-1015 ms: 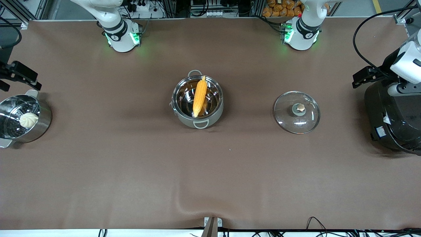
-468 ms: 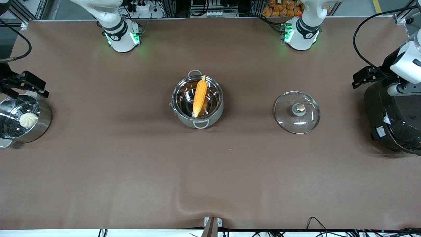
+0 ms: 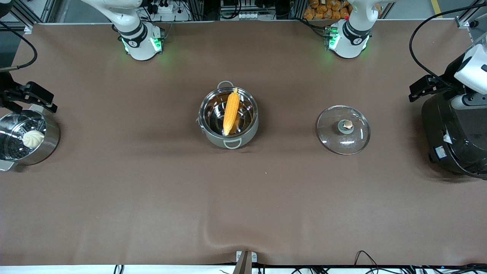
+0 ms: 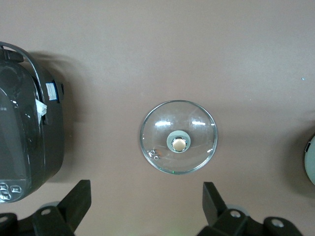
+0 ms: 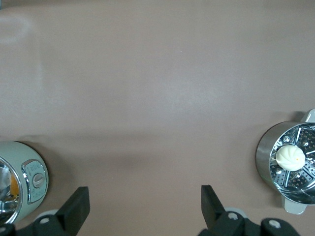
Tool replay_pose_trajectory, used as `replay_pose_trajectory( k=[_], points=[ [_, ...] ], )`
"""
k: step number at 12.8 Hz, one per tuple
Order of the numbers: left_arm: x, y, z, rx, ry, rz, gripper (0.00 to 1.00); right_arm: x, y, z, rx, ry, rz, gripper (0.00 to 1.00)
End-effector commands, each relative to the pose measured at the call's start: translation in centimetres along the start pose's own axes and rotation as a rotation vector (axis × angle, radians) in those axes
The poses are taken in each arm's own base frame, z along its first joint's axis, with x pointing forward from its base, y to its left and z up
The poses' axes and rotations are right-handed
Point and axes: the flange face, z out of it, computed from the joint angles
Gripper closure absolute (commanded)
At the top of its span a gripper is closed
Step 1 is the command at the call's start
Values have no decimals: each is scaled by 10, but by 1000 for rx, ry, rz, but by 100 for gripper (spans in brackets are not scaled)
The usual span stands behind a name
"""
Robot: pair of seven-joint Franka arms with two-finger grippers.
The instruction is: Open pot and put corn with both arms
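since the corn (image 3: pixel 231 112) already lay in the pot (image 3: pixel 228 117) at mid-table, lengthwise toward the bases, the lid (image 3: pixel 343 129) was left nearer the left gripper (image 4: pixel 146 209). both it and the right gripper (image 5: pixel 145 209), at opposite table ends, were seen spread apart and empty.

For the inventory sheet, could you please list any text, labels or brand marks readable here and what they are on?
None can be read.
black cooker: white stickers, print too small.
black cooker's panel: button markings blurred.
pot: handle plate, embossed mark illegible.
arm bases: round logo, illegible.
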Motion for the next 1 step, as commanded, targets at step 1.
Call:
replay_pose_trajectory(
  k=[1],
  points=[
    [-5,-2,-13,17,22,51,0,-9,1,-3,-13,9,11,0]
  ],
)
